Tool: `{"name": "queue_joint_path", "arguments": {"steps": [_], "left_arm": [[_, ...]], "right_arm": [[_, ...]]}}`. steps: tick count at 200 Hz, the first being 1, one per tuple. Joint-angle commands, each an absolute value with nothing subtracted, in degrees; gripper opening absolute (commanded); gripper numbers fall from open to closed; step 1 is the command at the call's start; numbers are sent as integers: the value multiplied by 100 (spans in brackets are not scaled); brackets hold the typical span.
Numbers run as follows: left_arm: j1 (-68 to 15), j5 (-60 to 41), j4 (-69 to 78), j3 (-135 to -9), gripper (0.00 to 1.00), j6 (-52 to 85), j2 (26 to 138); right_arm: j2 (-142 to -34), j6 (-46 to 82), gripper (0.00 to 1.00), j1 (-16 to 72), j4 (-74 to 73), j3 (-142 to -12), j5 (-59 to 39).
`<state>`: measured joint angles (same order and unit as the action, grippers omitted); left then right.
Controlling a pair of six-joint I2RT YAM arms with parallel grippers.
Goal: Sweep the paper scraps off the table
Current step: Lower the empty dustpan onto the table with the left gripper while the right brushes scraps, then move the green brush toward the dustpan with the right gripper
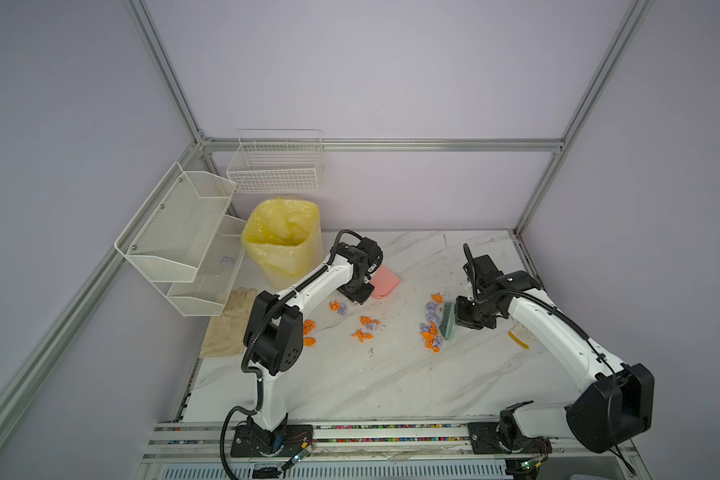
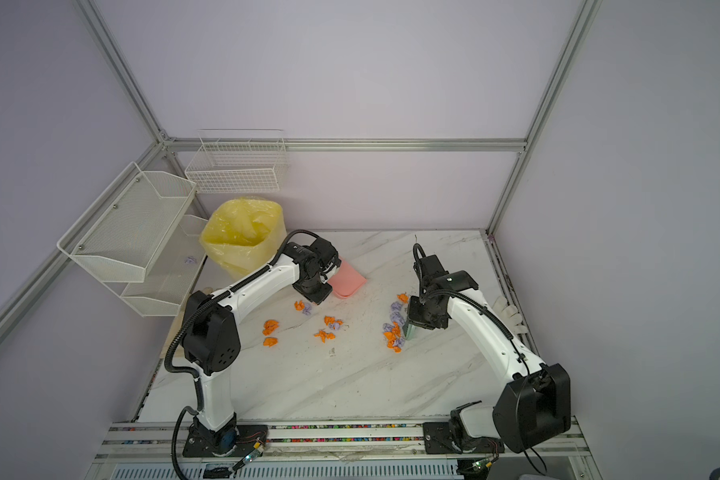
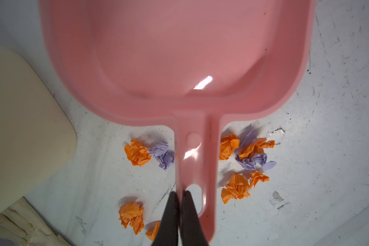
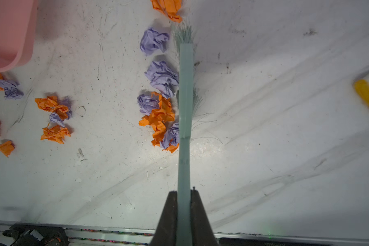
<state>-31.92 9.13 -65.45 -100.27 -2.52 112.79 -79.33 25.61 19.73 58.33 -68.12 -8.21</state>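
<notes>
Two arms (image 1: 308,286) bend inward over the worktop (image 1: 391,382). Left end effector (image 3: 180,192) pinches the dustpan (image 3: 179,53) handle, pan pointing rearward above several scraps (image 3: 137,152). Right end effector (image 4: 183,191) is clamped on the brush (image 4: 185,85), lying front-to-back, bristles against a row of scraps; more lie between both tools. Bin (image 1: 283,237) and glove (image 1: 229,324) sit left.

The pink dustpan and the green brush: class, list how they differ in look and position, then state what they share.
The dustpan is pink; the brush is pale green. The dustpan is a broad, shallow scoop; the brush is narrow and bristled. The dustpan looks empty of paper scraps; the brush lies against a row of them. Shared: each is gripped by its handle, the dustpan by the left gripper, the brush by the right gripper.
</notes>
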Motion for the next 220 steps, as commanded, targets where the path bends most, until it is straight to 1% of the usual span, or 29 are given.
{"name": "queue_joint_path", "arguments": {"steps": [1,25,56,74,127,159,183,220], "left_arm": [[-3171,816,-6560,-10518,0,-273,11018],[-3175,748,-6641,-10566,0,-247,11011],[-3183,814,-6779,-10614,0,-237,11082],[-3189,884,-6902,-10686,0,-239,11155],[-3239,1183,-7200,-10772,0,-298,11293],[-3309,1166,-7294,-10758,0,-310,11270],[-3423,1204,-7396,-10745,0,-322,11262],[-3582,1297,-7594,-10774,0,-316,11176]], "right_arm": [[-8292,2750,0,1980,4941,-6946,-975],[-8803,2786,0,1981,4502,-7461,-894],[-9471,2462,0,1983,4542,-8288,-679],[-9558,2323,0,1983,4668,-8593,-591],[-9619,1741,0,1971,4947,-9079,313],[-10074,1185,0,1977,5076,-9572,948],[-10510,683,0,1976,4982,-9943,1156],[-11161,452,0,1973,5111,-10390,1357]]}}
